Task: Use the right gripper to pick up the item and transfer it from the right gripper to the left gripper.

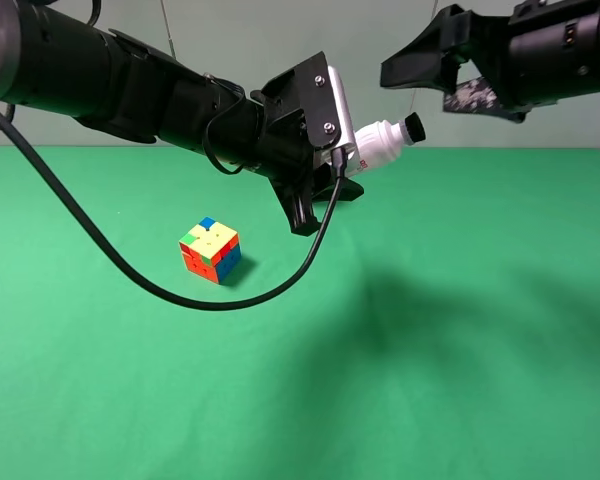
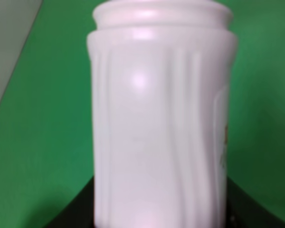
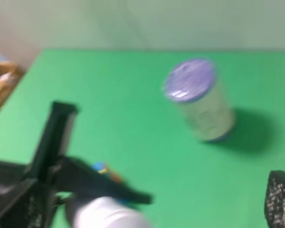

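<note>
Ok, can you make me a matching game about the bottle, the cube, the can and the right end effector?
1. small white plastic bottle with black ribbed cap
2. multicoloured puzzle cube
3. cylindrical can with purple lid
4. black right end effector

a. open, holding nothing
b. gripped by the left end effector, off the table
c. on the green table near the loose black cable
d. standing on the green table, lid up

Pairs: 1-b, 2-c, 3-d, 4-a.

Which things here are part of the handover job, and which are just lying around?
In the job: bottle, left gripper holding it, right gripper open beside it.
Lying about: cube, can.
</note>
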Controlling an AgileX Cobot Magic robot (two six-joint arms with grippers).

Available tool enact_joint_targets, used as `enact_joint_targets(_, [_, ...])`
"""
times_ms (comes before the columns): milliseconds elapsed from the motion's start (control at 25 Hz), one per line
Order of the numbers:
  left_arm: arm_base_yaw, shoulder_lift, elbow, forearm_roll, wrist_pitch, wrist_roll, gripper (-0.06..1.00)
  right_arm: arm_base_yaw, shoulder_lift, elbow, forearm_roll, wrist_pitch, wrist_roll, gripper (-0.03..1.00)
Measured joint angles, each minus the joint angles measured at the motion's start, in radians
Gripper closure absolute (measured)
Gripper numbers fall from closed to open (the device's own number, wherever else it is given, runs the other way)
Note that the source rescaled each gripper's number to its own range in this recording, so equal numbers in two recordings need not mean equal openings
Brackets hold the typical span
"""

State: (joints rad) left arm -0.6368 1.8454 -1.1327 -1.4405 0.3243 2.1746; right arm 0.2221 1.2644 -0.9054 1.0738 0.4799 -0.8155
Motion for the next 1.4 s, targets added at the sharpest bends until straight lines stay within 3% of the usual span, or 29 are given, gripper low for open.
enact_joint_targets(120, [0.000, 0.000, 0.000, 0.000, -0.001, 0.000, 0.94, 0.000, -0.046, 0.000, -0.165, -0.036, 0.116, -0.03])
enact_joint_targets(280, [0.000, 0.000, 0.000, 0.000, -0.001, 0.000, 0.94, 0.001, -0.126, 0.000, -0.476, -0.018, 0.390, -0.03])
enact_joint_targets(440, [0.000, 0.000, 0.000, 0.000, -0.001, 0.000, 0.94, 0.001, -0.220, 0.000, -0.815, 0.075, 0.701, -0.03])
enact_joint_targets(560, [0.000, 0.000, 0.000, 0.000, -0.001, 0.000, 0.94, 0.001, -0.319, 0.001, -0.997, 0.184, 0.852, -0.03])
enact_joint_targets(640, [0.000, 0.000, 0.000, 0.000, -0.001, 0.000, 0.94, 0.001, -0.393, 0.012, -1.067, 0.235, 0.903, -0.03])
enact_joint_targets(1000, [0.000, 0.000, 0.000, 0.000, -0.003, -0.001, 0.94, 0.001, -0.787, 0.150, -1.123, 0.362, 0.933, -0.03])
enact_joint_targets(1400, [0.000, 0.000, 0.000, 0.000, -0.003, -0.024, 0.94, 0.001, -1.016, 0.240, -1.129, 0.494, 0.967, -0.03])
